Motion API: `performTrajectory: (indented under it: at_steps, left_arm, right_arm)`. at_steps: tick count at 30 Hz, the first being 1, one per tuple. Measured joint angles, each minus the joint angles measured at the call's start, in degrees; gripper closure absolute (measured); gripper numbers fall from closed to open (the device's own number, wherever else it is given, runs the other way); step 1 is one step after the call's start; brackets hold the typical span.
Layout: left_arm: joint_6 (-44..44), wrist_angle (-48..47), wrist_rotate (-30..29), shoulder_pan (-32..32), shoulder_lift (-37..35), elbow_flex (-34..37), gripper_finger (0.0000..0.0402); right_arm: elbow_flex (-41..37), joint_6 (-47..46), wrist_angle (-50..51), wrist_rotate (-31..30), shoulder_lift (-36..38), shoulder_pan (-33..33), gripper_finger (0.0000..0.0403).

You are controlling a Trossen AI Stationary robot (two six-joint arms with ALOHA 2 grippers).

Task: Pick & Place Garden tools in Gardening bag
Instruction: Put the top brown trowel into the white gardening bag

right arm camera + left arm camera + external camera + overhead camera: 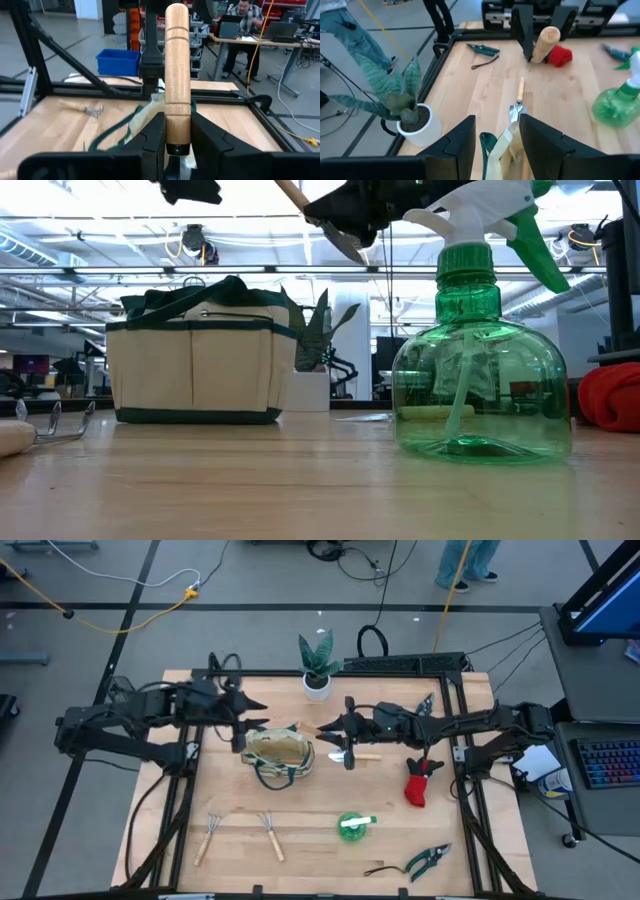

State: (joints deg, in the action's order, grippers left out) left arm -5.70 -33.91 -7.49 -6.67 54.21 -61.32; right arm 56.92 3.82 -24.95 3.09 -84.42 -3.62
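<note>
Just right of the bag (279,752), mid-table, the right gripper (177,145) hangs with fingers clamped on a wooden-handled trowel (177,70). Left gripper (496,145) sits over the bag's far-left rim, fingers spread, holding nothing. Second trowel (518,100) lies beneath the right gripper, potted plant (317,662) behind.

Light wooden table (330,840) in a black frame. On it: cream bag (279,752) near the middle; potted plant (317,664) at the far edge; trowel (352,754) just beside the bag; red glove (420,782) toward the right; two small rakes (240,832) near the front left; green spray bottle (353,826) at front centre; shears (428,860) at front right; second pair of shears (424,704) at far right.
</note>
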Motion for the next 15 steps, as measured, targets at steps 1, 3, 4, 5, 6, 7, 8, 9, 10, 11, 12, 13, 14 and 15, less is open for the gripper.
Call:
performTrajectory:
  at_steps: [1,3,4,5,6,7,8,9,10,11,12,13,14,15]
  left_arm:
    - [-0.9,0.9,0.0,0.0,1.1,0.0,0.0243]
    - [-2.9,2.7,0.0,0.0,2.8,0.0,0.0243]
    - [-4.0,3.7,0.1,0.0,3.6,0.0,0.0243]
    - [-5.0,4.8,0.1,0.0,4.3,0.0,0.0243]
    - [-5.8,5.6,0.1,0.0,4.8,0.0,0.0243]
    - [-6.3,6.0,0.1,0.0,5.3,0.0,0.0243]
    - [-6.4,6.6,0.1,0.0,5.9,0.0,0.0243]
    - [-6.3,7.3,0.1,0.0,6.3,0.0,0.0243]
    - [-6.1,7.4,0.1,0.0,6.6,0.0,0.0243]
    - [-5.9,7.1,0.2,0.0,6.8,0.0,0.0243]
    - [-5.7,7.1,0.2,0.0,7.2,0.0,0.0243]
    - [-5.3,7.4,0.2,0.0,7.6,0.0,0.0243]
    - [-4.7,7.4,0.5,0.0,8.0,0.0,0.0243]
    - [-4.1,7.1,1.2,0.0,8.4,0.0,0.0243]
  right_arm:
    - [0.0,0.1,0.8,0.0,0.0,0.0,0.0342]
    - [0.0,0.3,2.4,0.0,0.0,-0.1,0.0342]
    - [0.0,0.3,3.0,0.0,0.0,-0.1,0.0342]
    - [0.0,0.3,3.7,0.0,0.0,-0.1,0.0342]
    - [0.0,0.3,4.5,0.0,0.0,-0.2,0.0342]
    - [0.0,0.4,5.3,-0.1,0.0,-0.2,0.0342]
    - [0.0,0.4,6.1,-0.1,0.0,-0.3,0.0342]
    - [0.0,0.4,6.7,-0.1,0.0,-0.4,0.0342]
    - [0.0,0.7,7.2,-0.1,0.0,-0.5,0.0342]
    - [0.0,1.3,7.7,-0.1,0.0,-0.6,0.0342]
    - [0.0,1.9,8.3,-0.1,0.0,-0.8,0.0342]
    - [0.0,2.5,8.8,-0.1,0.0,-0.9,0.0342]
    - [0.0,3.2,9.2,-0.1,0.0,-0.9,0.0342]
    - [0.0,3.9,9.4,-0.1,0.0,-1.0,0.0342]
